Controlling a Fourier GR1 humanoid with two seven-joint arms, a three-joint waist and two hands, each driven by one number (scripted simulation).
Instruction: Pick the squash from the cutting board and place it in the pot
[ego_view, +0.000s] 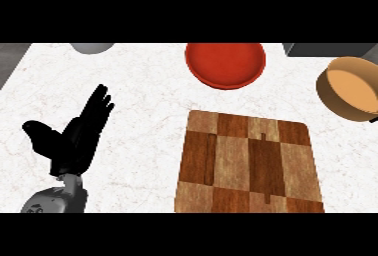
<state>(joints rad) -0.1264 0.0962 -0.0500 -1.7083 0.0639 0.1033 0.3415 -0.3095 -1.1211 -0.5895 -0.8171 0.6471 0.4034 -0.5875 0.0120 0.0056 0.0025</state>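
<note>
White desk (140, 75): cutting board (249, 165) bare, no squash visible; left hand (77, 135) rests spread at left; pot (353, 87) upper right, contents unclear.

Left hand (72, 140): open, fingers straight and pointing up, thumb sticking out to the side.
Left forearm: grey, comes in from the bottom edge.
Right hand: not seen.
</note>
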